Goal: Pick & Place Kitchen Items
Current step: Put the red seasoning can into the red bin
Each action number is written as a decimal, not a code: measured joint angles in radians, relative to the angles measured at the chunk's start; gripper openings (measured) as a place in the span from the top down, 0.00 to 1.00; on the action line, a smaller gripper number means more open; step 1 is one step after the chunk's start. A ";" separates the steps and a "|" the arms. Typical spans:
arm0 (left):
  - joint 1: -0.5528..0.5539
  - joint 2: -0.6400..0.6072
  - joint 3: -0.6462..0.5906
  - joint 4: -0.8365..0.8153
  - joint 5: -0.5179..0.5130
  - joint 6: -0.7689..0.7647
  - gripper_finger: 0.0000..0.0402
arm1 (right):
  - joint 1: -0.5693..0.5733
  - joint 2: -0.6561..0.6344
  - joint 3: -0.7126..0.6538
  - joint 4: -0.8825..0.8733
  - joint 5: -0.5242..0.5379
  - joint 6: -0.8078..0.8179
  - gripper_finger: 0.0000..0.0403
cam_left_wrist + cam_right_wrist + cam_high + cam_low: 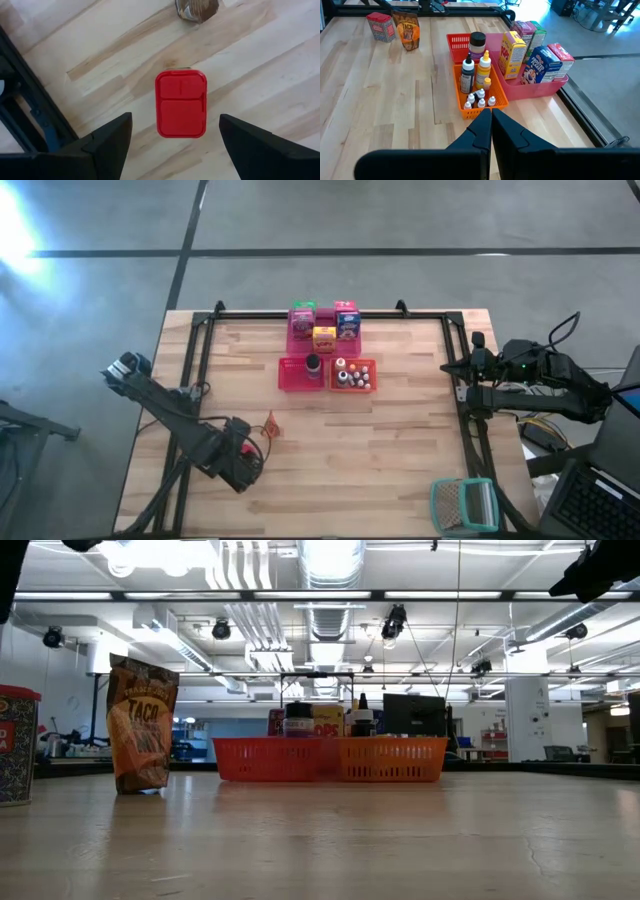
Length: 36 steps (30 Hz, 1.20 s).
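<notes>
The left gripper hangs over a red-lidded tin, its two fingers wide apart on either side and holding nothing; the tin stands upright on the table. Just beside it stands one taco bag, upright too. The pink tray holds five upright cartons: one yellow, one green, one blue, two pinkish red. The orange tray holds bottles; the red tray holds one jar. The right gripper is closed, empty, at the table's right edge.
</notes>
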 joint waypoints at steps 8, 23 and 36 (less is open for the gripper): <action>-0.002 0.000 -0.084 0.113 0.039 0.008 0.25 | 0.000 0.000 0.000 0.000 0.000 0.000 0.98; -0.003 -0.001 -0.158 0.214 0.072 -0.003 0.25 | 0.000 0.000 0.000 0.000 0.000 0.000 0.98; -0.010 -0.001 -0.213 0.292 0.064 -0.007 0.25 | 0.000 0.000 0.000 0.000 0.000 0.000 0.98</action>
